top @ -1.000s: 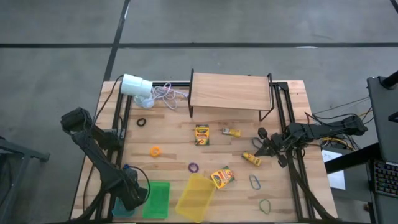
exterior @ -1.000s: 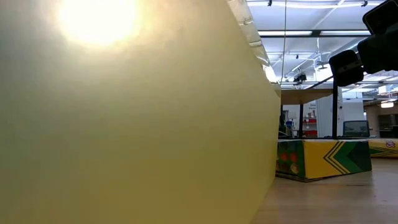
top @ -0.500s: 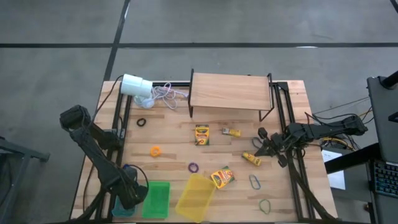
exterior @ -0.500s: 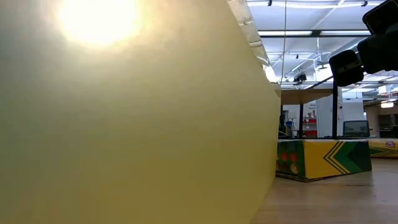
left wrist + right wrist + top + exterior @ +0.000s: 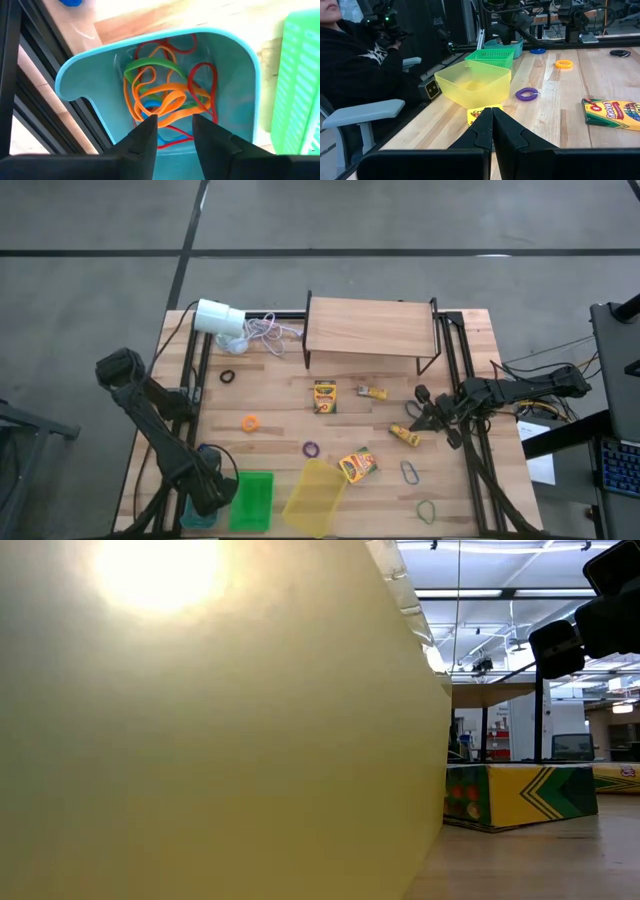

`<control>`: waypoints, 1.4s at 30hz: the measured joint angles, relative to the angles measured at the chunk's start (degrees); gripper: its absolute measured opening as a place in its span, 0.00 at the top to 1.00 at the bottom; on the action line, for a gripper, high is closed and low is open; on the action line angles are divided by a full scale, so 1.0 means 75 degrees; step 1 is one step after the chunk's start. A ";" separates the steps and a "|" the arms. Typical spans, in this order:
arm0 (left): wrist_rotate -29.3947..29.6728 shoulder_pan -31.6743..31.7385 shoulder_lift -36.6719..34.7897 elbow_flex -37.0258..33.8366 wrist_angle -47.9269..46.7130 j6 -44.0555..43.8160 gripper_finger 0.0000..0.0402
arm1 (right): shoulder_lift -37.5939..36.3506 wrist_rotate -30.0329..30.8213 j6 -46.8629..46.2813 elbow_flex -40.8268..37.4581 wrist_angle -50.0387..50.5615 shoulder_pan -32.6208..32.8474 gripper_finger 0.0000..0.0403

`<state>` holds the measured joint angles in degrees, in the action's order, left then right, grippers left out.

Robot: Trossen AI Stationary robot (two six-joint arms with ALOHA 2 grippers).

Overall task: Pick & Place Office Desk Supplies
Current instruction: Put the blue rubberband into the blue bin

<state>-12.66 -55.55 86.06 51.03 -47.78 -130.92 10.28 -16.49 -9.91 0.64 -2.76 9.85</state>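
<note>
Since a second before, shifted only slightly: the left gripper (image 5: 206,492), a touch to the left at the near left corner of the table (image 5: 270,395). Elsewhere, nothing displaced.

From above, found that gripper over the teal bin (image 5: 193,517), just left of the green basket (image 5: 252,500) and the yellow bin (image 5: 315,497). Out on the wood, well apart from one another: an upright-lying crayon box (image 5: 325,396) in yellow and green near the middle, a second crayon box (image 5: 357,465) askew beside the yellow bin, two tiny yellow packets (image 5: 372,392) (image 5: 404,435), and loose loops: a black band (image 5: 227,377), an orange band (image 5: 249,422), a purple band (image 5: 311,448), a green band (image 5: 427,509). At the right edge, parked low: the right gripper (image 5: 420,417).

At table height, mostly filled by the yellow bin's wall (image 5: 200,740); beyond it, the second crayon box (image 5: 520,795) with its green chevrons.

Past the left wrist, seen with jaws apart and nothing between them: the left gripper (image 5: 172,125), over the teal bin (image 5: 240,65) holding a tangle of bands (image 5: 170,100), orange, green, red and blue.

Past the right wrist, seen with jaws pressed together on nothing: the right gripper (image 5: 492,125). Beyond the table's near side, a person (image 5: 355,60) in dark clothing.
</note>
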 joint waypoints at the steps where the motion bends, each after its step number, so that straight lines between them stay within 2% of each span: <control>1: 0.0026 0.0005 -0.0037 -0.0001 0.0008 0.0007 0.68 | 0.0000 -0.0002 0.0000 0.0000 0.0003 0.0000 0.98; 10: 0.0695 0.0035 -0.0727 -0.0001 -0.0124 0.0108 0.68 | -0.0001 -0.0002 0.0000 -0.0001 0.0003 0.0000 0.98; 19: 0.1742 0.0282 -0.1411 -0.0001 -0.0938 0.1238 0.68 | 0.0000 0.0000 0.0002 -0.0003 0.0002 0.0000 0.98; 42: 0.2178 0.2995 -0.1483 0.0007 -0.1058 0.8136 0.68 | 0.0000 -0.0002 0.0000 -0.0002 0.0001 0.0002 0.98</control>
<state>3.68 -33.08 74.94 51.09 -55.71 -69.91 10.28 -16.51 -9.91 0.63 -2.76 9.86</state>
